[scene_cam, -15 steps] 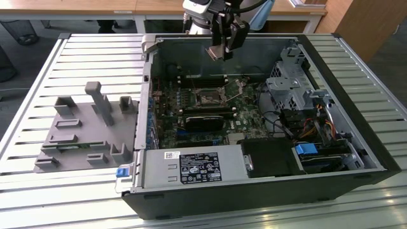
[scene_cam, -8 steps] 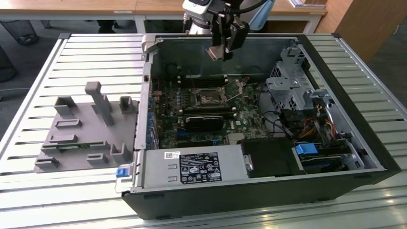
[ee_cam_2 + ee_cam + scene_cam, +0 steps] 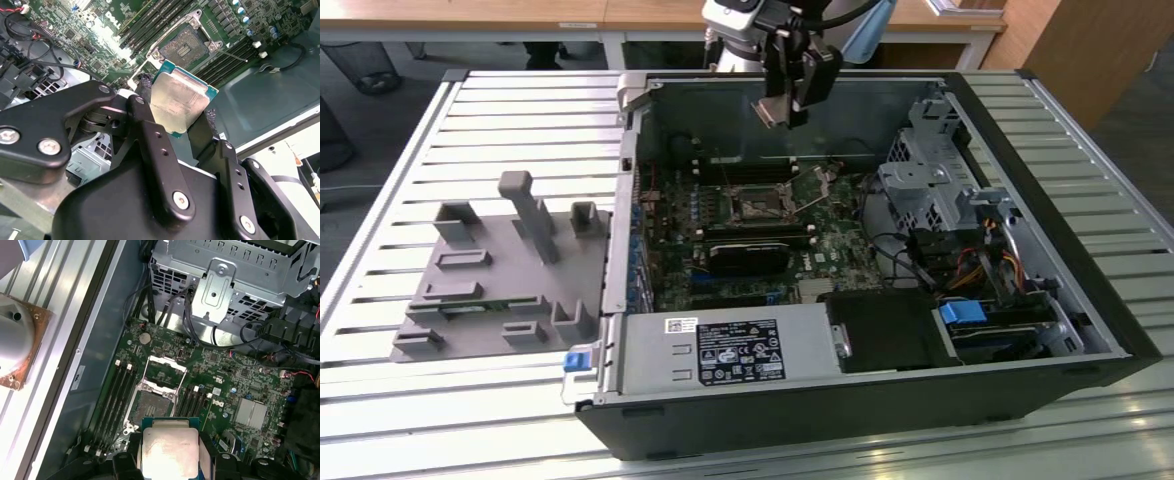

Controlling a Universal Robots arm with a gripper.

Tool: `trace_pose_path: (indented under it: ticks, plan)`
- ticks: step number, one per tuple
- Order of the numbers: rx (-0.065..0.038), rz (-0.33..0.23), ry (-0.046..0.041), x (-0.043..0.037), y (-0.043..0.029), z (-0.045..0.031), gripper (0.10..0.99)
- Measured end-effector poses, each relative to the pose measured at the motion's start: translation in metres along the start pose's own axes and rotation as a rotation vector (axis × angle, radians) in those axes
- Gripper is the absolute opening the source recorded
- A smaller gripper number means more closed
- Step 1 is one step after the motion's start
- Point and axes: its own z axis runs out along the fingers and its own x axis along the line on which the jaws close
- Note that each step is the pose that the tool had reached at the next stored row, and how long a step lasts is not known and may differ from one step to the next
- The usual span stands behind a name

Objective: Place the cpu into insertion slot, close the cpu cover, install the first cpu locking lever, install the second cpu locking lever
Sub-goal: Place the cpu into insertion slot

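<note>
My claw (image 3: 178,109) is clamped on the cpu (image 3: 181,97), one finger (image 3: 144,102) on each of two opposite edges, so those edges are hidden. The chip's silver top faces both wrist cameras. In the first wrist view its near edge is cut off by the frame.

In the exterior view I hang inside the open computer case (image 3: 1047,160), at about twelve o'clock from the insertion slot (image 3: 758,208) and well above it. The chip there is only a pale patch at my fingertips, probably its underside.

The slot is bare, with dark contacts showing. The cpu cover (image 3: 164,371) is swung open on the right side of the slot, and in the second wrist view the chip hides part of it. A thin locking lever (image 3: 233,54) sticks out beside the frame. A grey fixture block (image 3: 494,270) sits at nine o'clock from the case.
</note>
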Motion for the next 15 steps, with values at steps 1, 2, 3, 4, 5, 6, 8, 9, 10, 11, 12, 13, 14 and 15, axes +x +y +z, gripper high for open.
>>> trace_pose_path:
  ticks: [1, 2, 3, 4, 5, 6, 8, 9, 10, 11, 12, 13, 14, 15]
  plan:
    - [0.0, 0.003, -0.0003, 0.0, 0.0, 0.0001, 0.541]
    - [0.0, 0.007, -0.0005, 0.0, 0.0, 0.0002, 0.541]
    - [0.0, 0.011, -0.0009, 0.0, 0.0, 0.0003, 0.541]
    - [0.0, 0.014, -0.0012, 0.0, 0.0, 0.0003, 0.541]
    - [0.0, 0.018, -0.0015, 0.0, -0.0001, 0.0005, 0.541]
    - [0.0, 0.022, -0.0018, 0.0, -0.0001, 0.0006, 0.541]
    - [0.0, 0.029, -0.0025, 0.0, -0.0001, 0.0008, 0.541]
    - [-0.001, 0.034, -0.0029, 0.0, -0.0001, 0.0009, 0.541]
    - [-0.001, 0.039, -0.0034, 0.0, -0.0001, 0.001, 0.541]
    - [-0.001, 0.044, -0.0039, 0.0, -0.0001, 0.0012, 0.541]
    - [-0.001, 0.05, -0.0045, 0.0, -0.0001, 0.0013, 0.541]
    - [-0.001, 0.056, -0.005, 0.0, -0.0001, 0.0014, 0.541]
    - [-0.001, 0.062, -0.0056, 0.0, -0.0002, 0.0016, 0.541]
    - [-0.001, 0.068, -0.0062, 0.0, -0.0002, 0.0018, 0.541]
